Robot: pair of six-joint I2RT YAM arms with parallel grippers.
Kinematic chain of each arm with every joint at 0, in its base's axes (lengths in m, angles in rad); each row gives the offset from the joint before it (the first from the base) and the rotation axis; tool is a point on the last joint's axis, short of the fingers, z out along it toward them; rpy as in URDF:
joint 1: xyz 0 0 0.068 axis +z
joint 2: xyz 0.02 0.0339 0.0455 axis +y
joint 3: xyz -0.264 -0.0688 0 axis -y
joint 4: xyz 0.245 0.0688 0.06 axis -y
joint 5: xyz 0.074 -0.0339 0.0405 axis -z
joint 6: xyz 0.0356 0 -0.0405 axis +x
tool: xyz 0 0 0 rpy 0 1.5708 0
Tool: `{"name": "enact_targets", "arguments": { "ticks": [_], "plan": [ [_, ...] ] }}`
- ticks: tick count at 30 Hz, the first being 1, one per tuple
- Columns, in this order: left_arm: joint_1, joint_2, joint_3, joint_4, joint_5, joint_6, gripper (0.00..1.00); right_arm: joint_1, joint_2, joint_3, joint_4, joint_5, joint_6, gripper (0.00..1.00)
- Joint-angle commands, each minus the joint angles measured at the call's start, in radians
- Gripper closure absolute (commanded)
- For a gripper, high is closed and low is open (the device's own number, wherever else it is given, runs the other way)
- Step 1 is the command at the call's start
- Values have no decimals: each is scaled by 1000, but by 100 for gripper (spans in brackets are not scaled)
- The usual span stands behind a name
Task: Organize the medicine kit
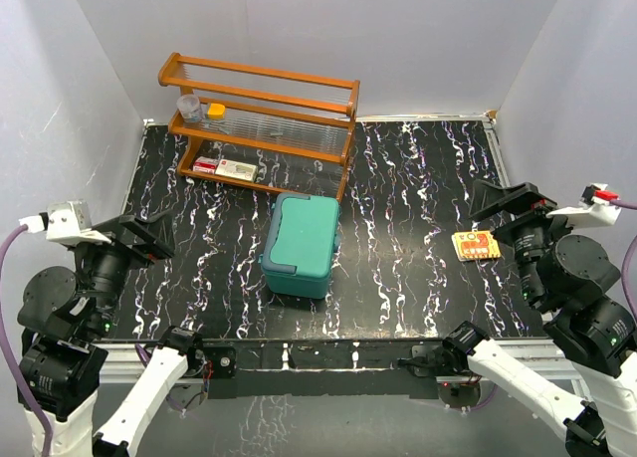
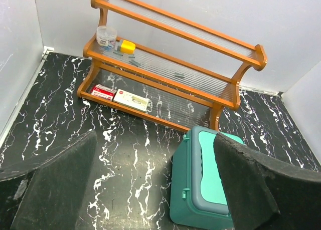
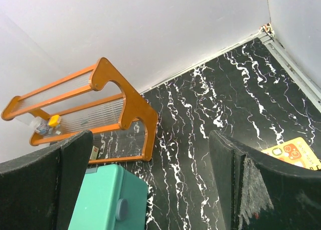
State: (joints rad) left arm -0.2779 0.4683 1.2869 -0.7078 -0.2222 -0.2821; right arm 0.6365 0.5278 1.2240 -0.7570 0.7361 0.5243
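Observation:
The teal-green medicine kit (image 1: 301, 244) stands shut in the middle of the black marbled table, just in front of the wooden rack (image 1: 261, 124). It shows in the left wrist view (image 2: 205, 182) and the right wrist view (image 3: 103, 202). My left gripper (image 1: 139, 240) is open and empty at the left edge, well left of the kit. My right gripper (image 1: 513, 210) is open and empty at the right, above an orange-yellow card packet (image 1: 475, 245), which also shows in the right wrist view (image 3: 294, 152).
The rack holds a clear cup (image 2: 106, 37) and a yellow item (image 2: 128, 46) on its middle shelf. A red-and-white box (image 2: 103, 92) and a white box (image 2: 131, 99) lie on its bottom shelf. White walls enclose the table on three sides.

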Motion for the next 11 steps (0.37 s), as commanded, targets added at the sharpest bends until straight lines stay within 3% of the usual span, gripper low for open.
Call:
{"name": "enact_targets", "arguments": {
  "ticks": [1, 11],
  "plan": [
    [2, -12, 11, -24, -12, 27, 1, -1, -9, 32, -11, 39, 2, 2],
    [1, 5, 48, -53, -5, 22, 1, -1, -67, -5, -10, 24, 45, 2]
  ]
}}
